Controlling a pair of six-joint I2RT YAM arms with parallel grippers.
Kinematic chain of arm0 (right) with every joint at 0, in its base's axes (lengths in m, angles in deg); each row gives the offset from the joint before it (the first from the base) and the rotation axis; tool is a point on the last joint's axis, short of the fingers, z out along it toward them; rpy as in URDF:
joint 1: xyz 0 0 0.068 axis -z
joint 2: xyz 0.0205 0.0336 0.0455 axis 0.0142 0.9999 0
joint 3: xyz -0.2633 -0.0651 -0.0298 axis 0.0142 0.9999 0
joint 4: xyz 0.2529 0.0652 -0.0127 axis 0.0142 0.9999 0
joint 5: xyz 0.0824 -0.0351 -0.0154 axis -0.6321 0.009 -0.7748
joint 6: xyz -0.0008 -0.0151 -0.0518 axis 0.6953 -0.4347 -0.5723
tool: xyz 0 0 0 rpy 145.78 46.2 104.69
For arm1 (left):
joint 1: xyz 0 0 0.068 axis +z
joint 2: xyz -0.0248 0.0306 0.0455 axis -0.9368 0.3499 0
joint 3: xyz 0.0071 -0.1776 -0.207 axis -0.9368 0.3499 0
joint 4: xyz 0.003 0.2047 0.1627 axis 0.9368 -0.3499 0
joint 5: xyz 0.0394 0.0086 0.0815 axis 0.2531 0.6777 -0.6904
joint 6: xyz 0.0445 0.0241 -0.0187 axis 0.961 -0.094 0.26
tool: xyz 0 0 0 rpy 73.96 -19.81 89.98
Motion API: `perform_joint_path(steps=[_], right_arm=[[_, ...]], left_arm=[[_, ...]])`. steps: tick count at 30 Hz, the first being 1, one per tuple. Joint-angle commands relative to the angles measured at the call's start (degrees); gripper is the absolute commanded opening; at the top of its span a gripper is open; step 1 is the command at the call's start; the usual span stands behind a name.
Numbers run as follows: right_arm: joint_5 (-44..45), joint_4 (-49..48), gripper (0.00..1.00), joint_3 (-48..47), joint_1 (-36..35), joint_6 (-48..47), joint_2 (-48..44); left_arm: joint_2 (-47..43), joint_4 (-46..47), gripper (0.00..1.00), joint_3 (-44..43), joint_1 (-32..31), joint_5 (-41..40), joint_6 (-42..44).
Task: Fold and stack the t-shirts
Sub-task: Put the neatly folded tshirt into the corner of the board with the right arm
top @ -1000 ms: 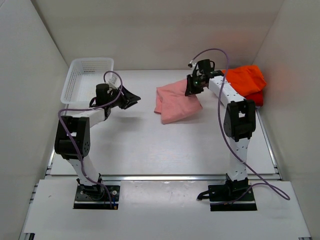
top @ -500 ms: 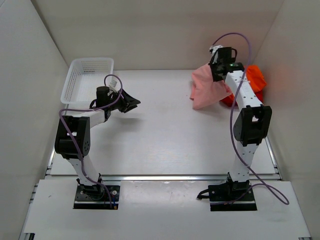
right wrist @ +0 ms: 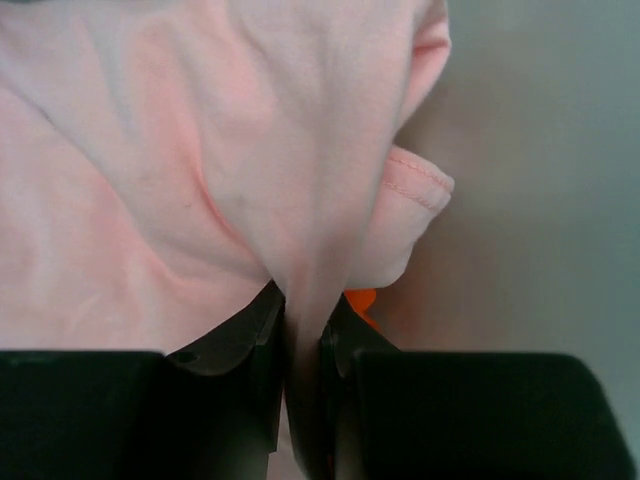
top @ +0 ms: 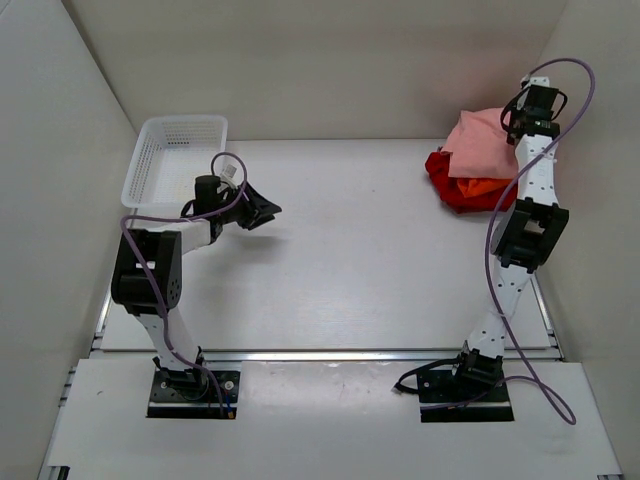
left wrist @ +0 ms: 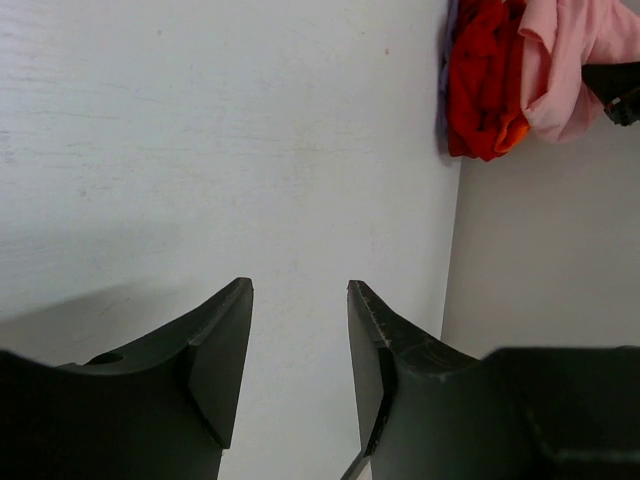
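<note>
- The salmon-pink t-shirt (top: 478,138) is in the upper right of the top view. It lies draped over the red t-shirt (top: 448,180) and the orange t-shirt (top: 487,187), which are heaped in the far right corner of the desk (top: 350,270), beside the wall.
- The right jaws are closed tight on a fold of the pink cloth. The right wrist view shows the fabric pinched between them, with a sliver of orange just beneath.
- The left jaws hang parted with nothing between them. They are over bare desk at the left of the frame, near the white mesh basket (top: 165,150) and well apart from the pile.
- By my judgement, the pink shirt is all but placed on the stack and lacks only the release.
- It looks bunched rather than flat, though from this angle I cannot tell how neat its fold is.
- The red and orange shirts appear crumpled rather than folded, but most of the task is probably done: both are already on the stack and the pink one is being added.
</note>
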Motion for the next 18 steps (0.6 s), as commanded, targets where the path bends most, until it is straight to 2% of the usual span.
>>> perform_joint_path(steps=[1,2,3,4,5,6,7,10,11,12,14,15,16,17,18], right_arm=[[0.2,-2.8,0.13,-2.6,0.0,1.1,2.5],[-0.2,-2.9,0.4,-2.2,0.3,1.2,3.1],[0.3,-3.4,0.58,-2.6,0.3,2.0,3.3],[0.8,-3.5,0.66,-2.7,0.3,2.3,3.3],[2.1,-3.9,0.85,-2.8,0.2,2.5,2.8],[3.1,-4.5,0.95,-3.3,-0.2,2.5,2.2],[4.0,-4.5,0.99,-3.4,-0.3,3.1,1.5],[7.5,-3.7,0.99,-3.7,-1.3,3.9,-2.0],[8.5,-3.2,0.99,-4.0,-1.9,3.8,-2.6],[9.8,-2.9,0.99,-3.6,-2.6,3.5,-4.8],[10.0,0.4,0.99,-2.0,-3.7,3.7,-10.1],[9.7,1.5,0.99,-0.9,-4.7,4.7,-11.7],[9.2,3.9,0.99,1.8,-5.7,5.5,-15.1],[8.2,4.7,0.96,6.5,-6.7,6.1,-20.0],[7.7,4.9,0.91,10.1,-8.7,6.6,-22.1]], left_arm=[[0.4,-2.7,0.54,-1.4,-0.3,0.7,2.8],[0.4,-2.5,0.55,-1.5,-0.2,1.0,2.4],[0.4,-2.1,0.56,-1.6,-0.3,1.1,2.2],[0.4,-1.9,0.59,-1.5,-0.7,1.1,2.2],[0.6,-2.0,0.6,-1.9,-0.5,1.3,2.2],[0.3,-2.2,0.61,-1.9,-1.1,0.8,2.6],[0.1,-2.1,0.62,-2.0,-1.8,1.1,2.7],[-1.0,-1.4,0.63,-1.1,-2.4,1.6,2.5],[-1.7,-1.1,0.59,-0.9,-2.4,1.6,2.3],[-2.4,-1.1,0.5,-0.4,-2.7,2.7,2.8],[-3.2,-2.6,0.09,-0.6,-2.8,4.0,3.6],[-3.6,-2.5,0.04,-0.2,-2.7,4.7,3.5],[-4.6,-1.1,0.07,1.0,-2.8,6.1,2.9],[-6.0,-0.3,0.31,1.8,-2.8,7.2,2.0],[-7.2,1.7,0.82,3.6,-3.0,7.9,1.7]])
